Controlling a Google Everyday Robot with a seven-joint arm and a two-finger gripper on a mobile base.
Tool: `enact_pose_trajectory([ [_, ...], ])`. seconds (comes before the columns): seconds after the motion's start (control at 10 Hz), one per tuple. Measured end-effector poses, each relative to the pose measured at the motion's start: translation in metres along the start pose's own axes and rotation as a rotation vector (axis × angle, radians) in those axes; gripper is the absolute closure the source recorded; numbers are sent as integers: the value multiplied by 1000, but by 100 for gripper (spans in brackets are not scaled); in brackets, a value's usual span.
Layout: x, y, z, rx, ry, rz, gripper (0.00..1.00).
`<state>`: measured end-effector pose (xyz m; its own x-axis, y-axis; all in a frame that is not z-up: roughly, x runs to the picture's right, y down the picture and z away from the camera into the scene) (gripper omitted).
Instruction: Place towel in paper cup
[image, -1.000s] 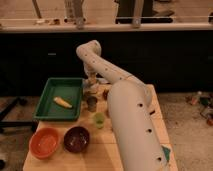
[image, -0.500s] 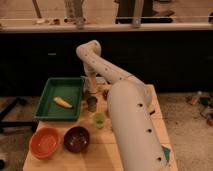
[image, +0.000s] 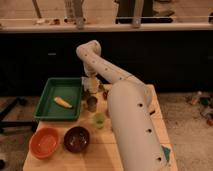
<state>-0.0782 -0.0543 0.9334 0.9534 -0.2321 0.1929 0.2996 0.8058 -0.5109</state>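
Gripper (image: 90, 86) hangs beside green tray (image: 47, 100) (towel unseen).

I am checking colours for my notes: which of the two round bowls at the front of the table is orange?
The left one: the orange bowl near the table's corner. The dark brown bowl sits to its right. The gripper hangs farther back, beside the green tray.

The end effector (image: 90, 86) hung low over the counter (image: 60, 159), hemmed by the green tray (image: 47, 97) on one side, with the dark metal cup (image: 92, 104) and small green cup (image: 99, 120) directly before it.
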Motion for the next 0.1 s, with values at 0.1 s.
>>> enact_pose_trajectory([
  [0.1, 0, 0, 0, 0, 0, 0, 20],
])
